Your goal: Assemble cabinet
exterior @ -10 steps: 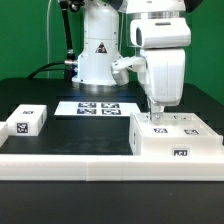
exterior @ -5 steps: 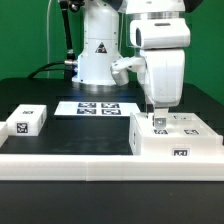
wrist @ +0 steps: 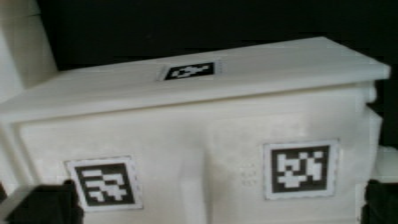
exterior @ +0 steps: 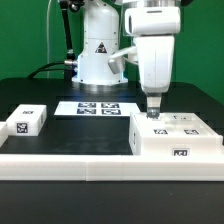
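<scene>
Arm (exterior: 152, 50): the wrist section hangs straight down, a smooth white casing, blocky with rounded edges, over the exterior view's right side. The gripper (exterior: 153, 112) points down from it, its dark slim fingers reaching the top of the cabinet (exterior: 178, 143) near the top's left end in that view. Contact or a small gap: cannot tell. Jaws: spread wide open. The exterior view shows only a narrow dark tip, and the wrist view shows dark blurred shapes at both lower corners of the frame.

The cabinet sits on the black table (exterior: 90, 135), at the exterior view's right, just behind a long white ledge (exterior: 70, 165). It is matte white plastic, boxy, with flat faces and slightly softened edges. Square black-and-white tags (exterior: 181, 152) sit on its top and front. The wrist view shows the cabinet (wrist: 196, 120) close up and soft-focus: one tag on the upper face, two on the near face.

Small white tagged block (exterior: 27, 121): well apart, at the exterior view's left. The marker board (exterior: 98, 107) lies flat between the two, further back.
</scene>
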### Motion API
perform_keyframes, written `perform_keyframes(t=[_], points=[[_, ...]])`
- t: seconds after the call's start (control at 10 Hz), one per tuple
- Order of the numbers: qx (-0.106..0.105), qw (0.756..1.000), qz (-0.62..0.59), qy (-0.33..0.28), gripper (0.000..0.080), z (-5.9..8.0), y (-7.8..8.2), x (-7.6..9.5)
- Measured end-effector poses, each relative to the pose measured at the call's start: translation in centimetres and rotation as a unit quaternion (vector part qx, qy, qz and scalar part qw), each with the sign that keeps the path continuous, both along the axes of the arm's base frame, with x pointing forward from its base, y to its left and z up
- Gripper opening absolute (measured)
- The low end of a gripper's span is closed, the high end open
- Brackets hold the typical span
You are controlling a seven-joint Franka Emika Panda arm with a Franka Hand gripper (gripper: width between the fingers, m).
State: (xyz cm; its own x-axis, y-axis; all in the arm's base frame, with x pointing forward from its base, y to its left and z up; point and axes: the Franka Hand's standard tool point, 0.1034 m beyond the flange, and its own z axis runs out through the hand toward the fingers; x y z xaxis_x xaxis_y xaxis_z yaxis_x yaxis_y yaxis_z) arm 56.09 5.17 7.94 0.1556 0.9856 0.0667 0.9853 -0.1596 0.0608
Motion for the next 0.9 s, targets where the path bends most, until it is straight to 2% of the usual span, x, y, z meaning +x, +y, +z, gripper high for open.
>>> perform_keyframes(t=[0.2,0.4,0.7,0.9], points=[[0.001,0.998,-0.063,0.001,0.0797,0.6,0.0,-1.6],[0.004,0.994,-0.109,0.001,0.0797,0.5,0.7,-3.0],[0.007,0.990,-0.138,0.004,0.0797,0.4,0.7,-3.0],[0.021,0.968,-0.249,0.009,0.0797,0.3,0.7,-3.1]])
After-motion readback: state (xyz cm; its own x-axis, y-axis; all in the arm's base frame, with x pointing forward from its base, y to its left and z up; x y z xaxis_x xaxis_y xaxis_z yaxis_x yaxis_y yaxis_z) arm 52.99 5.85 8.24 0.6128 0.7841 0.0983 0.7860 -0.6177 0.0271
